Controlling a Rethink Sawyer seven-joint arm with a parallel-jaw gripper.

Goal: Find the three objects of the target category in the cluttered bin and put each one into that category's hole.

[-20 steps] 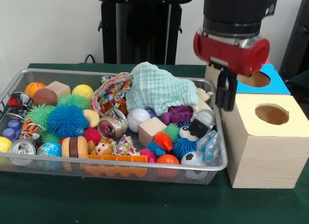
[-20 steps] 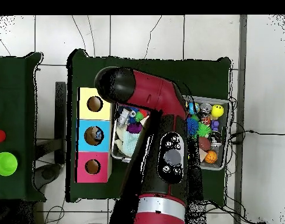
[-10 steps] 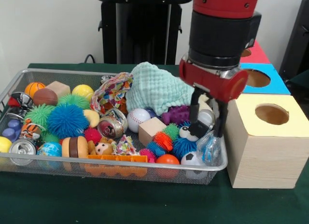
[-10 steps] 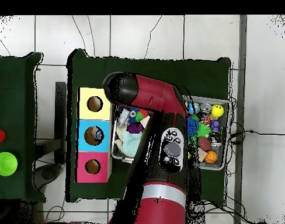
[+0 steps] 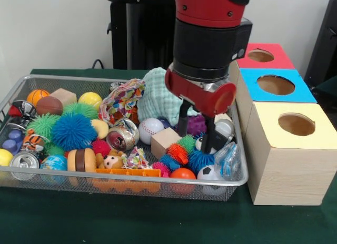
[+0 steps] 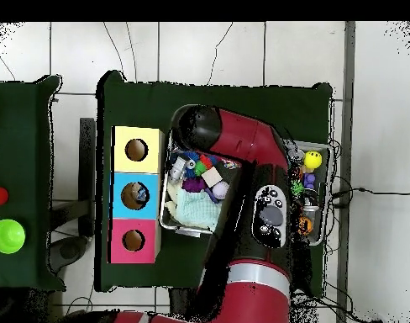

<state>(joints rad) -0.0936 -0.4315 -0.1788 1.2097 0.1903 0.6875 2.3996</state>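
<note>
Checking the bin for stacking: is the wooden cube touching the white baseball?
Touching. In the front view the wooden cube sits against the white baseball, with no gap between their edges.

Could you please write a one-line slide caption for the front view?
Sawyer's gripper, fingers open, hangs over the cluttered wire bin beside the yellow, blue and red sorting boxes.

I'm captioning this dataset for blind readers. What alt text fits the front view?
A red and black robot arm lowers its open gripper into the right end of a wire mesh bin crammed with toys, balls and cans. To the right of the bin stand three wooden boxes with round holes, topped yellow, blue and red.
</note>
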